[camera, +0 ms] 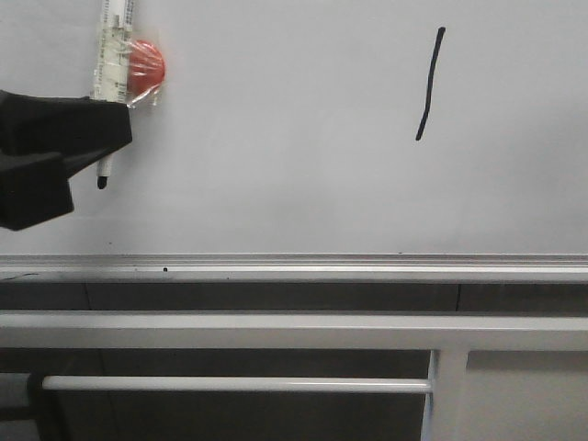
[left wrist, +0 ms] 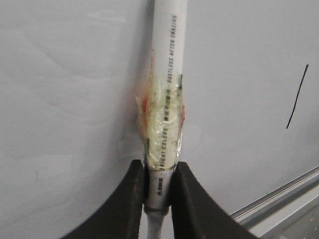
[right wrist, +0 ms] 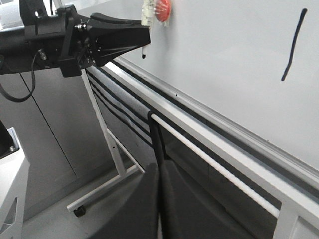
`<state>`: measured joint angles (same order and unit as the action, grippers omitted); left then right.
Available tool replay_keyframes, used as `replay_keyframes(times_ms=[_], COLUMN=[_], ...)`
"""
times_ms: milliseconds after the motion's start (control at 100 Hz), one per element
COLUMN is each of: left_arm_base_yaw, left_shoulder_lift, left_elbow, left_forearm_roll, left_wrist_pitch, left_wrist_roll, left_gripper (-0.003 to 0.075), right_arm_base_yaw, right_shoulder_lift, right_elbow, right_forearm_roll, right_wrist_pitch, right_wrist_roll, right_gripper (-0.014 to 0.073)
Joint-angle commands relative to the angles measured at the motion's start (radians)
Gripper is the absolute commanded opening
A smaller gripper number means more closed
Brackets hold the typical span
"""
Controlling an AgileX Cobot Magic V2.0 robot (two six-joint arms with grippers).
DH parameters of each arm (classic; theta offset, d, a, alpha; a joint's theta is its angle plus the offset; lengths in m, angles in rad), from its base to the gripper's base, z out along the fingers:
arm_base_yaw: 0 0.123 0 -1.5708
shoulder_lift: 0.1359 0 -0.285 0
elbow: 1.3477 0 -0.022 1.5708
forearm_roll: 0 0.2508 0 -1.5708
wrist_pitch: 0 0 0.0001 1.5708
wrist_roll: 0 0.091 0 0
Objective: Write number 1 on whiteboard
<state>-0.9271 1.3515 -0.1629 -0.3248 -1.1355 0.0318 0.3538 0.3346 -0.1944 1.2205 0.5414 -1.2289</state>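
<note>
The whiteboard (camera: 294,165) fills the front view. The number 1 (camera: 430,84) is a thin, slightly slanted black stroke at its upper right; it also shows in the left wrist view (left wrist: 297,97) and the right wrist view (right wrist: 293,45). My left gripper (camera: 108,147) is at the far left, shut on a white marker (camera: 114,55) with a red round piece (camera: 147,66) taped to it. The black tip (camera: 102,181) points down, far left of the stroke; I cannot tell if it touches the board. The left wrist view shows the jaws clamped on the marker (left wrist: 167,99). My right gripper (right wrist: 159,167) is shut and empty, below the board.
A silver bottom rail (camera: 294,269) runs under the board. White frame bars (camera: 276,331) and a thin crossbar (camera: 230,384) lie below it. The right wrist view shows the stand's leg with a caster (right wrist: 79,211) on the grey floor.
</note>
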Motion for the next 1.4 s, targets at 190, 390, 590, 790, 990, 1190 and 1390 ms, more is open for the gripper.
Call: replay_keyframes(times_ms=[190, 390, 590, 790, 990, 1190, 1390], left_arm_base_yaw=[-0.007, -0.007, -0.007, -0.007, -0.007, -0.007, -0.007], left_shoulder_lift=[0.024, 0.101, 0.105, 0.098, 0.025, 0.000, 0.000], left_elbow=[-0.030, -0.066, -0.092, -0.073, -0.032, 0.000, -0.006], left_forearm_roll=[-0.059, -0.059, -0.053, -0.017, 0.002, -0.016, -0.033], left_wrist_pitch=[-0.248, -0.248, -0.248, -0.248, -0.248, -0.209, -0.164], left_wrist_roll=[-0.032, -0.112, -0.112, -0.116, -0.148, -0.151, -0.206], left_gripper=[-0.0020, -0.0020, -0.0020, -0.0020, -0.0020, -0.0020, -0.0020], right_arm_base_yaw=[0.001, 0.001, 0.001, 0.001, 0.001, 0.001, 0.001], right_shoulder_lift=[0.006, 0.006, 0.006, 0.006, 0.006, 0.009, 0.009], right_elbow=[-0.026, -0.026, -0.026, -0.026, -0.026, -0.026, -0.026], right_forearm_roll=[0.045, 0.045, 0.045, 0.045, 0.045, 0.047, 0.047], right_wrist_pitch=[-0.023, -0.017, -0.017, -0.017, -0.021, -0.021, -0.021], right_wrist_roll=[-0.004, -0.004, -0.004, -0.004, -0.004, -0.004, -0.004], right_gripper=[-0.0062, -0.0062, -0.0062, -0.0062, -0.0062, -0.0062, -0.0062])
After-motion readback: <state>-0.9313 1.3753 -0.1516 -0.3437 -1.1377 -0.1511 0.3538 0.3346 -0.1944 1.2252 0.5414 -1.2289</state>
